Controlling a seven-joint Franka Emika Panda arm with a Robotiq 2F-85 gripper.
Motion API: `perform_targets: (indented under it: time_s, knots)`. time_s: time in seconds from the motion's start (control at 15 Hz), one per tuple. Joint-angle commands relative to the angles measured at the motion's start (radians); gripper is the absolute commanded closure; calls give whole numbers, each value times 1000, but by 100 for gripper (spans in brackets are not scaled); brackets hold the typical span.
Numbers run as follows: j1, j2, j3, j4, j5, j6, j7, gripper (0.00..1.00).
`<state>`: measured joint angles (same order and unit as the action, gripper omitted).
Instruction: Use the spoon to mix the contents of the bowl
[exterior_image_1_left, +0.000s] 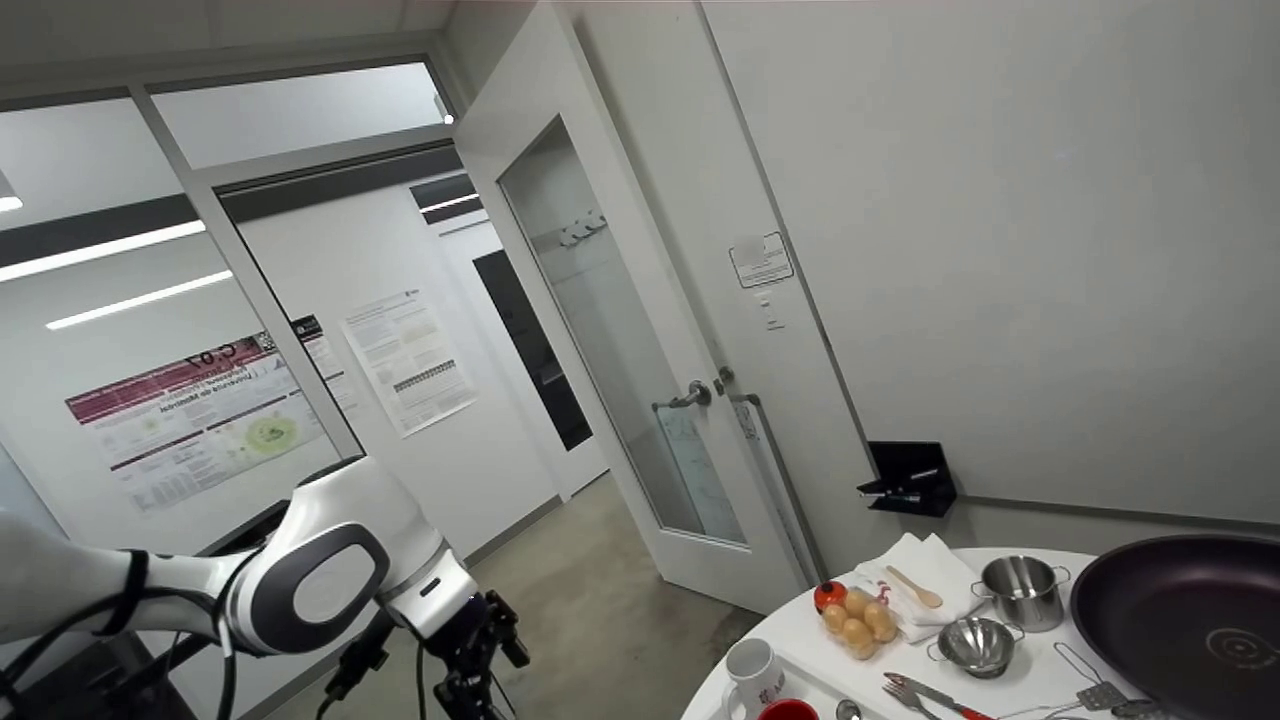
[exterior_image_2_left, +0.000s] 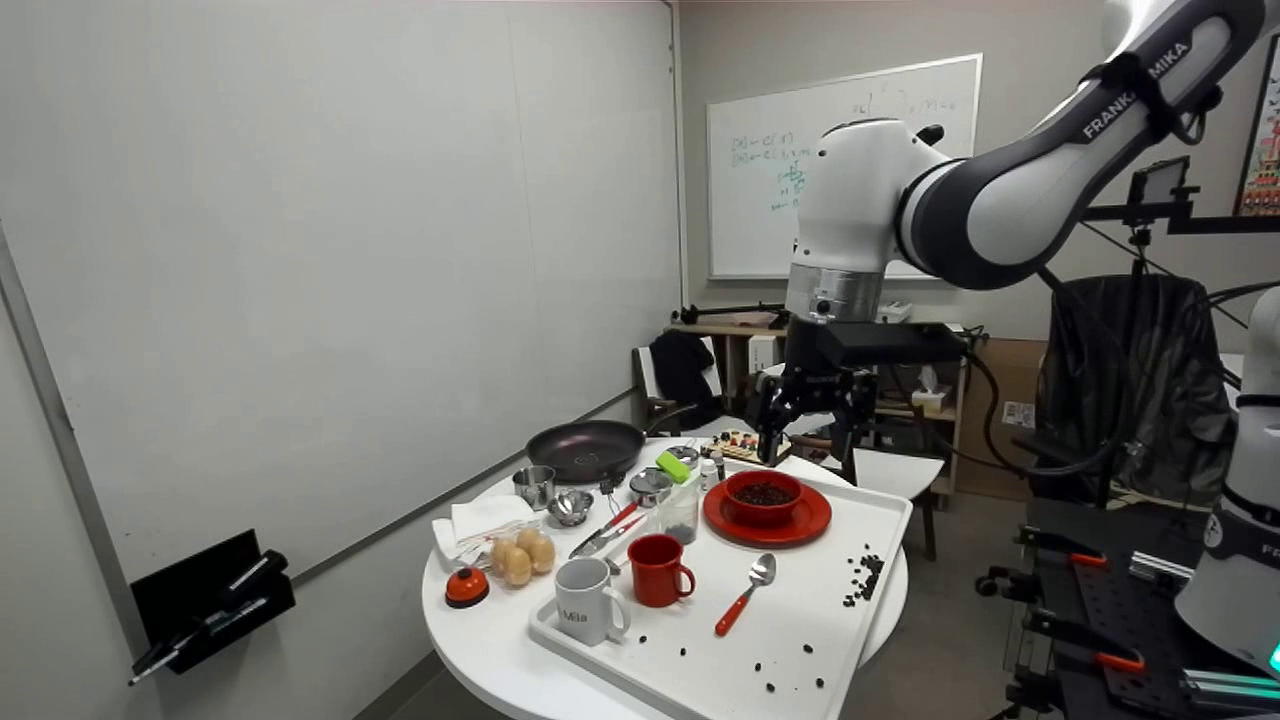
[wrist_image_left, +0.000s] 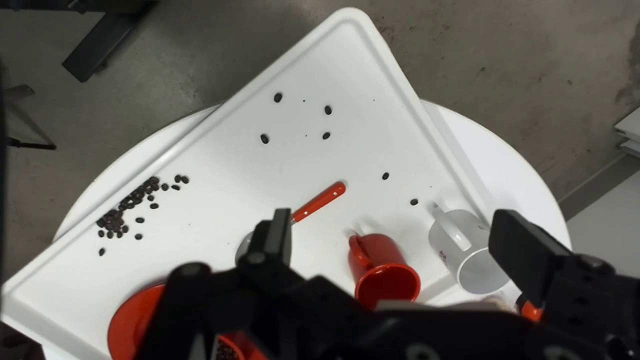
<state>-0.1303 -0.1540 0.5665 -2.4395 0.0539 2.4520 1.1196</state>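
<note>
The spoon (wrist_image_left: 309, 209) lies on the tray (wrist_image_left: 215, 200), well below the gripper (exterior_image_2_left: 807, 455); in the wrist view one finger (wrist_image_left: 277, 236) partly covers the spoon's head. The fingers stand wide apart. The bowl (exterior_image_2_left: 762, 517) sits on a plate (exterior_image_2_left: 816, 520), both mostly hidden behind the gripper and cut off in that view.

In both exterior views, the round white bench (exterior_image_2_left: 480, 645) is flanked by a pale wall (exterior_image_2_left: 350, 250), to which a black pen holder (exterior_image_2_left: 215, 605) is fixed. On the far side of the bench, in an exterior view, a whiteboard (exterior_image_2_left: 755, 220) marked with writing is mounted above a low wooden shelf (exterior_image_2_left: 720, 329); a chair (exterior_image_2_left: 648, 375) there is draped with a dark garment (exterior_image_2_left: 685, 375). Beyond the bench, in an exterior view, an open, glazed door (exterior_image_1_left: 640, 340) is set beside a framed glass partition (exterior_image_1_left: 320, 157), where posters (exterior_image_1_left: 410, 360) and light strips (exterior_image_1_left: 140, 299) are seen. Below the bench, mottled grey floor (wrist_image_left: 505, 60) is shown in the wrist view.
</note>
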Motion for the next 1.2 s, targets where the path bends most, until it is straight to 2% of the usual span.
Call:
perform_targets:
  time_s: [0.0,0.13,0.2,0.33,0.4,0.6,0.73,0.87,1.13]
  knots:
    - [73,48,-116,-18,-126,40,234,0]
    - [84,124,-162,-3,-204,87,375,0]
    - [14,156,-103,7,-227,109,440,0]
    - [4,233,-121,27,-311,161,581,0]
    - [105,284,-235,48,-363,172,639,0]
    - [192,424,-367,117,-447,213,723,0]
    - [244,524,-446,174,-415,222,708,0]
    - [272,608,-490,236,-341,226,660,0]
    - [290,729,-516,355,-200,215,593,0]
